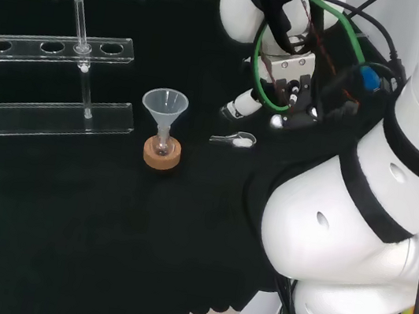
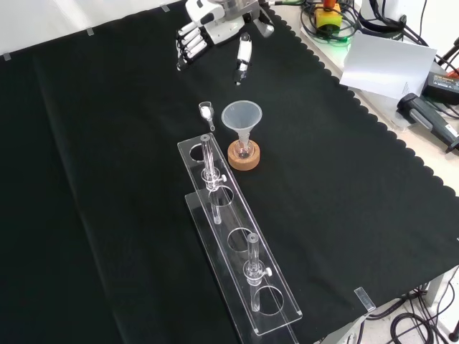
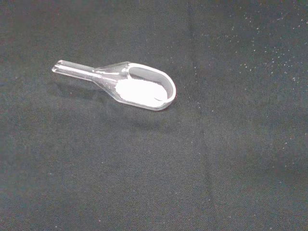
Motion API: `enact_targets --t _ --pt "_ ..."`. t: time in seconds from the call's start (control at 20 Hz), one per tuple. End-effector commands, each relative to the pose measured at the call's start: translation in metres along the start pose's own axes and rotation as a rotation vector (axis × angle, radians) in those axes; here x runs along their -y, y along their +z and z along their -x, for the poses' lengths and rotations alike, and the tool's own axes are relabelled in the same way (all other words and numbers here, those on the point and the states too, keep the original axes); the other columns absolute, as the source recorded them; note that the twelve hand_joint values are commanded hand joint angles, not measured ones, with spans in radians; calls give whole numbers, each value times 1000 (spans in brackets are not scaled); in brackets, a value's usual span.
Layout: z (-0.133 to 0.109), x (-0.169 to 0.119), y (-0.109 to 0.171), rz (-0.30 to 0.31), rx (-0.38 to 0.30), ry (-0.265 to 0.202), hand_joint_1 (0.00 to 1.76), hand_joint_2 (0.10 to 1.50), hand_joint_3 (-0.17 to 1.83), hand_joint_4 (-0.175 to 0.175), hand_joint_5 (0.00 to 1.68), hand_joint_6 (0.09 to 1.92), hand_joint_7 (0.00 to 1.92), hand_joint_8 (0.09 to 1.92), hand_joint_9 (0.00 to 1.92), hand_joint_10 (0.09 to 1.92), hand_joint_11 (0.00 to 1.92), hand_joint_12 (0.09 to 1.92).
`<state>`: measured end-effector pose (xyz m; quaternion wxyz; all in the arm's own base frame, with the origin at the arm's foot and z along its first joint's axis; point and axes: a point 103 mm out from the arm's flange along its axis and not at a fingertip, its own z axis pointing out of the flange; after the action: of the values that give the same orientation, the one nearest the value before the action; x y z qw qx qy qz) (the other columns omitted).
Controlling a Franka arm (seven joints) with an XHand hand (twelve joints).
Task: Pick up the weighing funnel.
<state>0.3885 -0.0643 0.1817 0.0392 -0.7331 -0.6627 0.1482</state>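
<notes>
A clear acrylic rack (image 2: 231,215) is standing nearest in the front view. It has flat, glossy plates with round holes cut in them, and thin glass tubes (image 2: 209,154) are rising upright from it. Under everything, a matte black cloth (image 2: 107,179) is covering the counter, ending in a scalloped hem along the arm's edge.

Just past the rack's far end, the funnel (image 2: 242,115), a smooth clear cone with its mouth up, is standing with its stem in a small flask (image 2: 244,149) on a cork ring (image 2: 244,159), which is round, tan and grainy.

The weighing funnel (image 2: 206,111) is lying flat on the cloth near the middle of the counter. In the front view it is just beside the funnel, on its left and slightly beyond it. It is a small clear scoop narrowing to a short tubular stem, and white powder (image 3: 137,90) is sitting in its bowl. In the front view its long axis is running near to far, with the stem pointing toward the rack and the rounded bowl toward the hand.

Farthest off, the hand (image 2: 211,29), black and white, is hanging over the cloth, well apart from the weighing funnel. Its fingers (image 2: 190,43) are pointing down, relaxed and spread, with the thumb (image 2: 244,54) set off to one side. It is grasping nothing.
</notes>
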Motion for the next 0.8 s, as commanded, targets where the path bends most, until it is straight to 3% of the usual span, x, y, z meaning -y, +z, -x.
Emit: enact_targets --t 0.05,0.8 --pt "3 -10 14 0 0 15 550 695 16 -23 316 87 328 510 219 752 0 1086" --pt "7 -13 35 -28 -2 28 573 702 19 -19 351 87 361 502 248 740 0 1096"
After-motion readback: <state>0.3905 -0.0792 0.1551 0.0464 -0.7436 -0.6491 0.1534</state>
